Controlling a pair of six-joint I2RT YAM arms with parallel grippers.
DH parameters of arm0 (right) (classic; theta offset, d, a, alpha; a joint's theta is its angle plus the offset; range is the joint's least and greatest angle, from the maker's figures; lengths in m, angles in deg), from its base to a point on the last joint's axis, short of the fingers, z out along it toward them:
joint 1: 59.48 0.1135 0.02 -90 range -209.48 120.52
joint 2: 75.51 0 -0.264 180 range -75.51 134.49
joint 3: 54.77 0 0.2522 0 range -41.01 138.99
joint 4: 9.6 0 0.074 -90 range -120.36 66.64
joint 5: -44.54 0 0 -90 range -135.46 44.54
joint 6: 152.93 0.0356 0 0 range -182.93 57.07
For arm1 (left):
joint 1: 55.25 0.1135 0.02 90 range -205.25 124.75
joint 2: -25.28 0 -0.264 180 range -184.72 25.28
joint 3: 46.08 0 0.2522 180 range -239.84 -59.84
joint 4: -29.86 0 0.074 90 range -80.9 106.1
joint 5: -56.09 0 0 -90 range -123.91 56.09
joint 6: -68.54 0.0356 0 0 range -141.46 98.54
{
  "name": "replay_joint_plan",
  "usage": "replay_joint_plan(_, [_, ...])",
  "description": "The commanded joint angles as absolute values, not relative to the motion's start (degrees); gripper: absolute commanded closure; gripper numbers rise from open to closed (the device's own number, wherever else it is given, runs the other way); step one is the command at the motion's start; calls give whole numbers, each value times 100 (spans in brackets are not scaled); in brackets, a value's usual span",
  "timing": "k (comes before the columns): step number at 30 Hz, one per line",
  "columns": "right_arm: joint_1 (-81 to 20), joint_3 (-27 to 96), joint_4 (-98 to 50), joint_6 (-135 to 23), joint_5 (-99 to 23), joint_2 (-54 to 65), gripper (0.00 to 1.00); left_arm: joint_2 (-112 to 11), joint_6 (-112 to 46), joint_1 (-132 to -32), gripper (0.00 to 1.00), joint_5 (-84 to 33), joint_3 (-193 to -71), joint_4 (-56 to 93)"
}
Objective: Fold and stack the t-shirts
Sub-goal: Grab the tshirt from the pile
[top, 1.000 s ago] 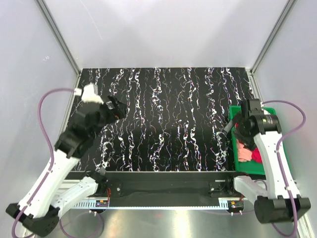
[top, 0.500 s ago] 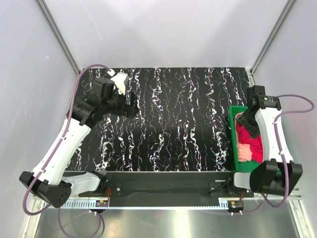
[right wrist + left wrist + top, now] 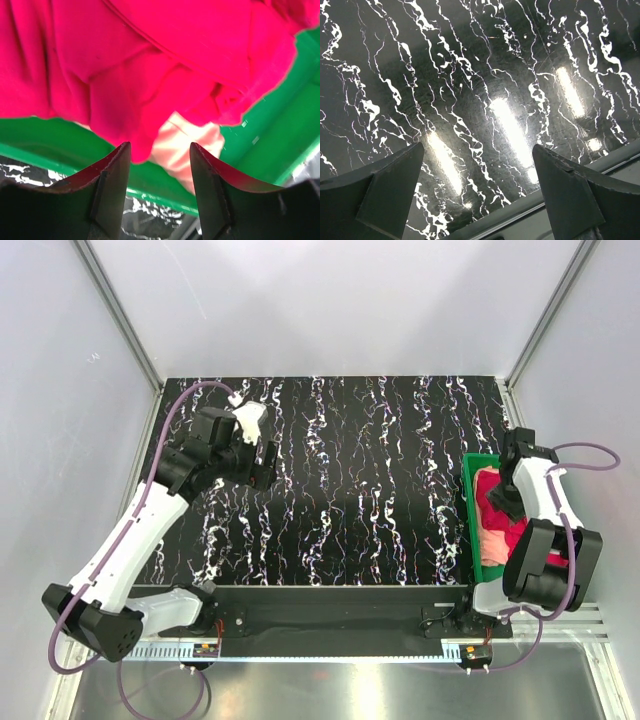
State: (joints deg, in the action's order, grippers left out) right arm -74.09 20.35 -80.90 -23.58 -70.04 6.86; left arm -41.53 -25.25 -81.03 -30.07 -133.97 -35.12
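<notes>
— T-shirts (image 3: 492, 502) were both down in the green tray (image 3: 471, 530) at the right edge of the table (image 3: 350, 470), we saw that from above

— Yes, and close up we had the red t-shirt (image 3: 150, 60) bunched on top, with the pink t-shirt (image 3: 186, 145) peeking out from under its edge

— And the right gripper (image 3: 160, 150)?

— It hung right over that heap, jaws apart, pink and red cloth showing in the gap; we saw nothing pinched between them

— Green tray wall just beneath the fingers too. Over to the other side, then

— There the left gripper (image 3: 477, 147) hovered above the black marbled table, well apart from the tray, jaws spread wide and gripping nothing; we only saw bright reflections on the surface between them
</notes>
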Motion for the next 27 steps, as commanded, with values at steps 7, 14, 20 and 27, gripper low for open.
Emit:
replay_joint_plan(7, [-7434, 1640, -6591, -2760, -6858, 816, 44, -3801, -2330, -8056, 4, -3214, -13384, -3409])
replay_joint_plan(14, [-7442, 1840, -6720, -2602, -7234, 887, 96, -3572, -2558, -8082, 4, -3083, -13279, -3461])
replay_joint_plan(20, [-7434, 3727, -8863, -2102, -7412, 623, 100, -3493, -2673, -8100, 4, -2977, -13349, -3400])
replay_joint_plan(27, [-6863, 7387, -9261, -2391, -5973, 305, 100, -3528, -2866, -8407, 4, -3004, -13542, -3497])
